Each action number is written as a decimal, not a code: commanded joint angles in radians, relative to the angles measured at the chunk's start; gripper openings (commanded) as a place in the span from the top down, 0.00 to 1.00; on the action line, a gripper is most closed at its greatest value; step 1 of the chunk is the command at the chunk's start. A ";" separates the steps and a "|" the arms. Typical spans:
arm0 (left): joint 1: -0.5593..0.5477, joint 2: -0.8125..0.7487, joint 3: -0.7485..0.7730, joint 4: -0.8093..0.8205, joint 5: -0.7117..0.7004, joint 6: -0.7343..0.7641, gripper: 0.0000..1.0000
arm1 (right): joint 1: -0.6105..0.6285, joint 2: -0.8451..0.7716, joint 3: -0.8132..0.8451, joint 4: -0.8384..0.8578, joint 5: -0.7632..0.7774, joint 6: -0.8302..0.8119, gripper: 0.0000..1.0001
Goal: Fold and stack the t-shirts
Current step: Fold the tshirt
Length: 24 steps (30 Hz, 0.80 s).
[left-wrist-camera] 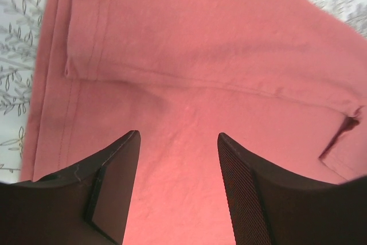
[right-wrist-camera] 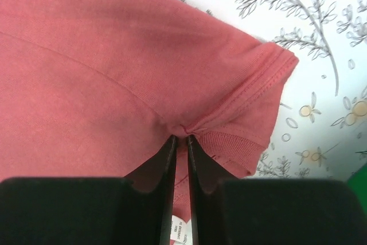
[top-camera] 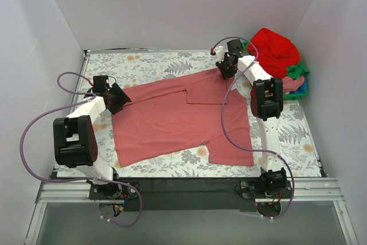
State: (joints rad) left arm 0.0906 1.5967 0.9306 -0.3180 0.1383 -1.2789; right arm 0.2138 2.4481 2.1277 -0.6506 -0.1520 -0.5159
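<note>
The dusty rose-pink t-shirt [top-camera: 172, 120] lies spread on the floral table cover, one sleeve folded in over the body. My right gripper [top-camera: 226, 70] is at the shirt's far edge, shut on a pinch of cloth at the collar; the wrist view shows the fabric [right-wrist-camera: 143, 73] bunched between the fingertips [right-wrist-camera: 181, 137]. My left gripper [top-camera: 119, 98] is at the shirt's left edge, open and empty, its fingers just above the cloth [left-wrist-camera: 189, 73]. A pile of other t-shirts, bright red [top-camera: 275, 50] on top with green and pink under it, sits at the far right.
White walls close in the table on three sides. The pile at the far right lies on something blue [top-camera: 302, 90]. The floral cover [top-camera: 155, 64] shows round the shirt. A black rail [top-camera: 189, 185] runs along the near edge.
</note>
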 commanded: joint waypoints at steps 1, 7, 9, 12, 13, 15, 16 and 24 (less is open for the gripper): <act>0.005 -0.014 0.082 -0.007 -0.012 0.012 0.45 | 0.002 0.051 0.070 0.000 0.069 -0.015 0.82; 0.009 0.017 0.142 -0.024 -0.017 0.021 0.45 | 0.002 0.109 0.161 0.006 0.141 -0.016 0.82; 0.014 0.037 0.154 -0.026 -0.011 0.021 0.45 | 0.002 0.133 0.196 0.009 0.147 -0.018 0.82; 0.017 0.039 0.165 -0.027 0.033 0.023 0.45 | 0.002 0.150 0.236 0.031 0.190 -0.026 0.81; 0.017 0.032 0.162 -0.023 0.076 0.023 0.45 | 0.002 0.149 0.236 0.048 0.193 -0.027 0.80; 0.017 0.003 0.131 0.003 0.125 0.023 0.42 | 0.002 0.146 0.236 0.057 0.195 -0.027 0.80; 0.017 -0.027 0.116 0.011 0.142 0.021 0.40 | 0.004 0.143 0.238 0.058 0.192 -0.027 0.80; 0.014 -0.233 -0.047 -0.027 0.360 -0.014 0.29 | 0.012 -0.104 0.027 0.101 0.049 -0.027 0.65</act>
State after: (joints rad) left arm 0.1028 1.4734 0.9287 -0.3199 0.3695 -1.2808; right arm 0.2192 2.5046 2.2215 -0.5838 -0.0364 -0.5346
